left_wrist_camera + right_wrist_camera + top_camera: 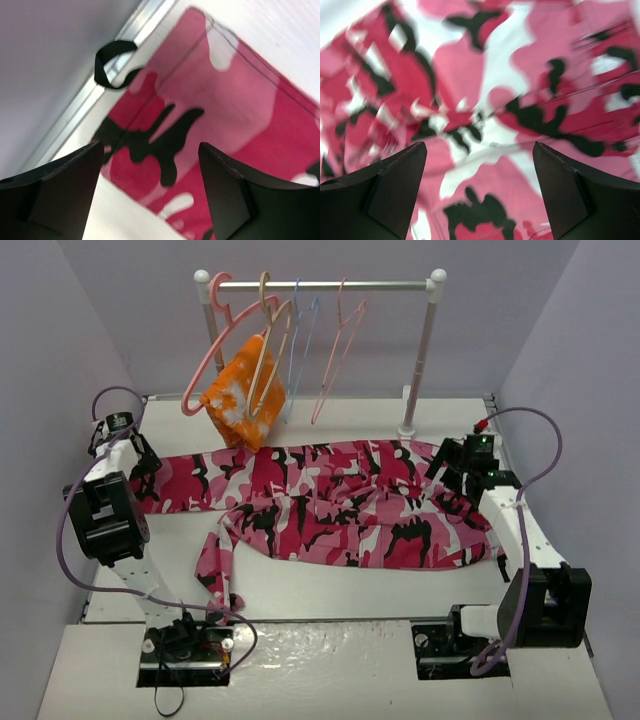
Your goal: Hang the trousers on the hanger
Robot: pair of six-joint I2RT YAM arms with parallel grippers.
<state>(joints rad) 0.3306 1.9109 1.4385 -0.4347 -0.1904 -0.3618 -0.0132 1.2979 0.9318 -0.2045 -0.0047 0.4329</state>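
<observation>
The camouflage trousers point(330, 510) lie spread across the table, one leg reaching far left. That leg's hem point(210, 110) fills the left wrist view. My left gripper point(140, 465) point(150, 147) hovers over that hem, open, with nothing between its fingers. At the waist end on the right, my right gripper point(455, 465) point(480, 145) hangs open just above the crumpled fabric point(485, 100). The beige hanger point(267, 298) hangs by its hook on the rail at the back, apart from both grippers.
On the rail point(320, 285) also hang a thick pink hanger point(210, 350), an orange-and-white cloth point(245, 390), a blue wire hanger point(300, 340) and a pink wire hanger point(335, 360). A black loop point(107, 62) lies by the table's metal edge point(90, 95). Purple walls close in on three sides.
</observation>
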